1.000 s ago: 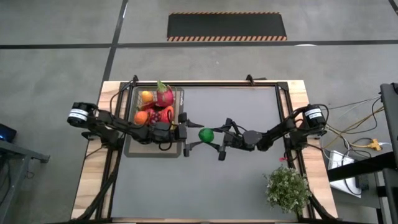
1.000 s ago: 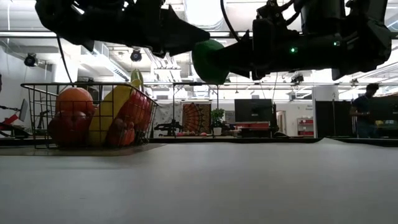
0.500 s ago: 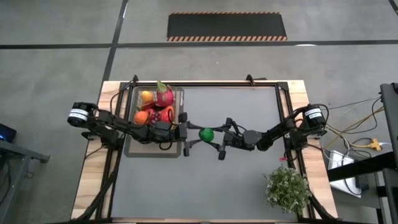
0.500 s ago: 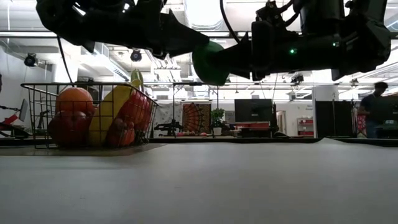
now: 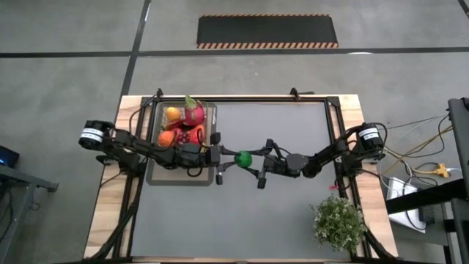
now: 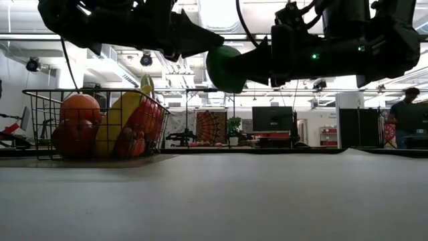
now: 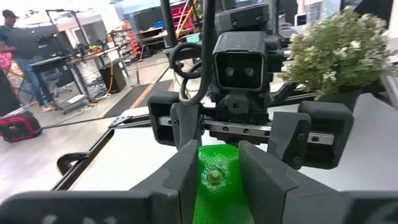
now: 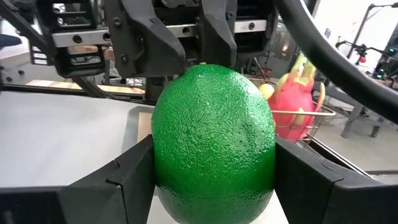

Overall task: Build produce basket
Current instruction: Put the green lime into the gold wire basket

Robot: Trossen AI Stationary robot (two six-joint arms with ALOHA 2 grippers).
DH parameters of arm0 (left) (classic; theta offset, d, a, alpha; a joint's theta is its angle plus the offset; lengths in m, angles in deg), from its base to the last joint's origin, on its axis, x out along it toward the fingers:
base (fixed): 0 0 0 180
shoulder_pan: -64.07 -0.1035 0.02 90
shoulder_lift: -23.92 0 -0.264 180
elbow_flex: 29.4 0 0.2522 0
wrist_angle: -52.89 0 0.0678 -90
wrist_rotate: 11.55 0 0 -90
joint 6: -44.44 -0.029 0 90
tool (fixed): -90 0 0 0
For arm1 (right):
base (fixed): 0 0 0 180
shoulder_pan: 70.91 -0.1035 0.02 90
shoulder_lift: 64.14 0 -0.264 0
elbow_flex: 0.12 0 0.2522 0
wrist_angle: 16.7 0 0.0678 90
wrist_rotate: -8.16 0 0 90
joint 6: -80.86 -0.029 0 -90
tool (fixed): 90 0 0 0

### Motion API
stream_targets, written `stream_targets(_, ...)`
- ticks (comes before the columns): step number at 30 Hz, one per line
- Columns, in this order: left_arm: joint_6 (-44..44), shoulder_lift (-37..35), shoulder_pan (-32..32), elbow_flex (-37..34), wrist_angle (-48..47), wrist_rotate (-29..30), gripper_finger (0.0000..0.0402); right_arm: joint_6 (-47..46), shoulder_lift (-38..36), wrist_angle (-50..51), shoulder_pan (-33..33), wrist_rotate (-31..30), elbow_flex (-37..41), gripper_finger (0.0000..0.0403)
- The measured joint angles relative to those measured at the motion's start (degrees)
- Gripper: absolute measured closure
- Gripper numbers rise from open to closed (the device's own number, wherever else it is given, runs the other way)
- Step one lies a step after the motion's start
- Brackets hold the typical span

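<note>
A green lime (image 5: 243, 158) hangs in mid-air over the middle of the grey table mat, between my two grippers, which face each other, the left one a little higher. My left gripper (image 5: 233, 158) reaches in from the table's left and my right gripper (image 5: 253, 160) from the right; both are shut on the lime (image 6: 224, 67). At the table's far left stands the wire basket (image 5: 154, 139) on its tray, holding produce (image 5: 179, 128): oranges, a pink dragon fruit, a banana and red pieces. My left gripper pinches the lime's end with the stem nub (image 7: 214, 178) between its two fingers (image 7: 186, 177). The fingers lie level and come from the table's left. The lime is lifted clear of the table. My right gripper pinches the lime's broad sides (image 8: 163, 163) between its two fingers (image 8: 121, 183), which lie level and come from the table's right. The lime's rounded far end sticks out beyond the fingers toward the left gripper.
A bushy potted plant (image 5: 338, 222) stands at the table's near right corner. The mat (image 5: 278, 213) lies bare between plant and basket. A black frame rail (image 5: 256, 100) runs round the table. A person (image 6: 408, 114) stands in the room behind.
My left gripper's fingers have drawn together from wide apart onto the lime's near end. Both arms and the lime have kept their places.
</note>
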Motion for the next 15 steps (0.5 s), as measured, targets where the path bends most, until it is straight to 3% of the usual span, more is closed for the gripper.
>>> stream_targets(6, 0.04, 0.01, -0.11, -0.04, 0.05, -3.16, 0.024, 1.3, 0.02, -1.45, -0.43, 1.28, 0.0, 0.0151)
stream_targets(15, -0.2, 0.15, -0.11, -0.11, -0.41, -3.41, 0.013, 1.46, 0.02, -3.53, -0.43, 2.56, 0.0, 0.0151)
